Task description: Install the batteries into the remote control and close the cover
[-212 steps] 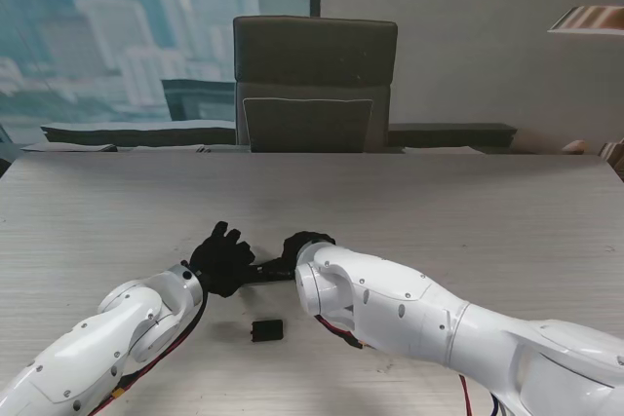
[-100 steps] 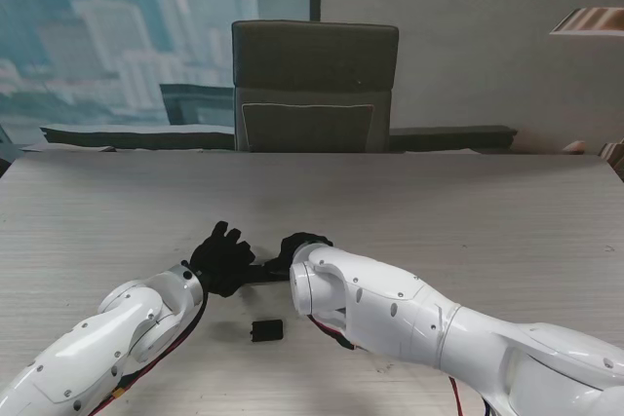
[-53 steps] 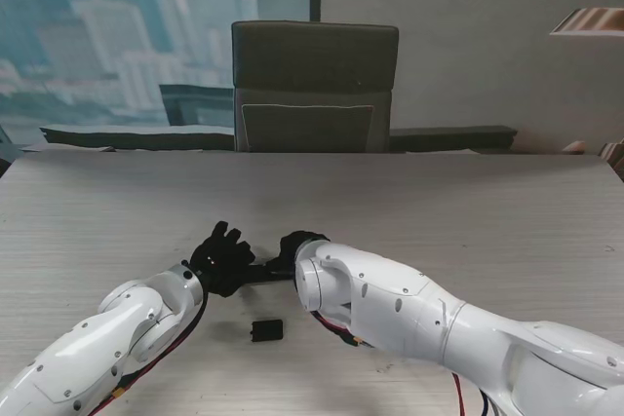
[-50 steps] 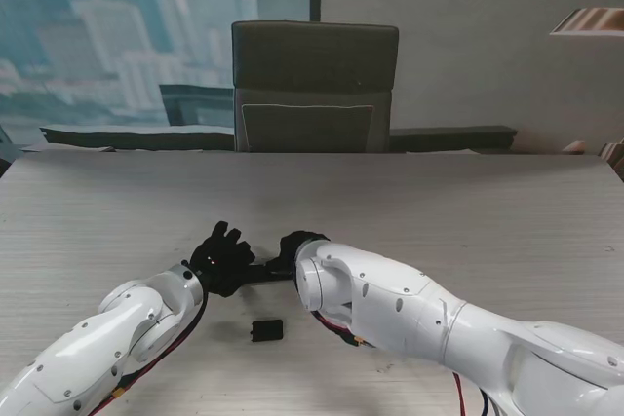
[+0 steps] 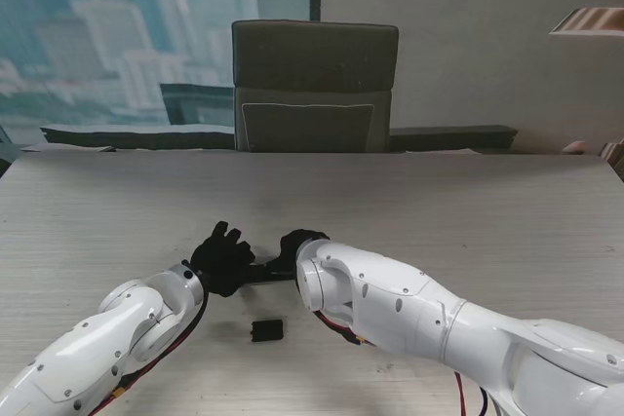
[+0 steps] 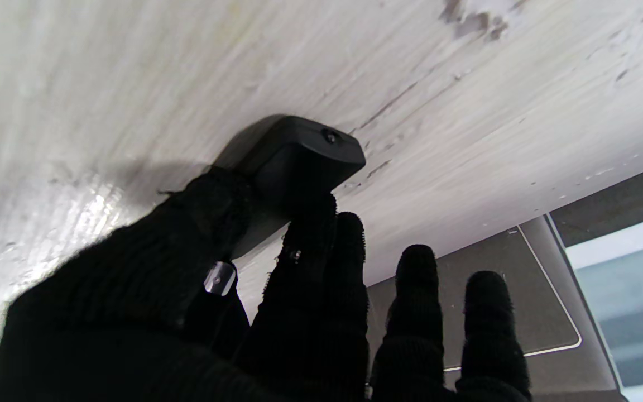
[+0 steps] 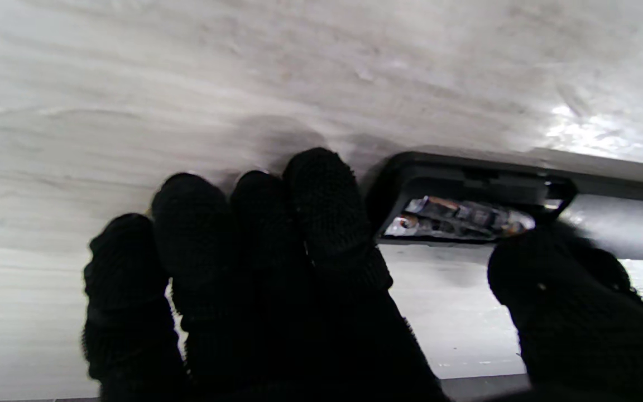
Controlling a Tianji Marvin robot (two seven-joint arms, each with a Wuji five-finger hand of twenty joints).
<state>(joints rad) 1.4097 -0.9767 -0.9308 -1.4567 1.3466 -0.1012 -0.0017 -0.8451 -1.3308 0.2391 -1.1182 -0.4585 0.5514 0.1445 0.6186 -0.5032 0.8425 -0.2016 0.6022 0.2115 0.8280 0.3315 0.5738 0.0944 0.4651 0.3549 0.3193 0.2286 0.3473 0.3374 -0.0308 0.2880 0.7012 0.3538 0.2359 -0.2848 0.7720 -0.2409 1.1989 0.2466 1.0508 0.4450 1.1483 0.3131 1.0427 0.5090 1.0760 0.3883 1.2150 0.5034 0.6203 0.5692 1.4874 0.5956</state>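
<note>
The black remote control [image 5: 264, 271] lies on the table between my two gloved hands. My left hand [image 5: 222, 258] is at one end of it; thumb and forefinger pinch that end [image 6: 299, 162]. My right hand [image 5: 295, 245] is at the other end, largely hidden behind its forearm. In the right wrist view the open battery compartment [image 7: 461, 215] shows metal-coloured batteries inside; the fingers [image 7: 321, 212] press against the remote's end and the thumb [image 7: 556, 273] rests at the compartment's edge. The small black battery cover [image 5: 266, 329] lies loose on the table, nearer to me than the remote.
The light wood-grain table [image 5: 468, 211] stretches wide around the hands. A dark office chair [image 5: 314, 85] stands behind the far edge. My white right forearm [image 5: 409, 309] crosses the near middle, close to the loose cover.
My right forearm shifts slightly from side to side. Both hands, the remote and the cover stay where they were.
</note>
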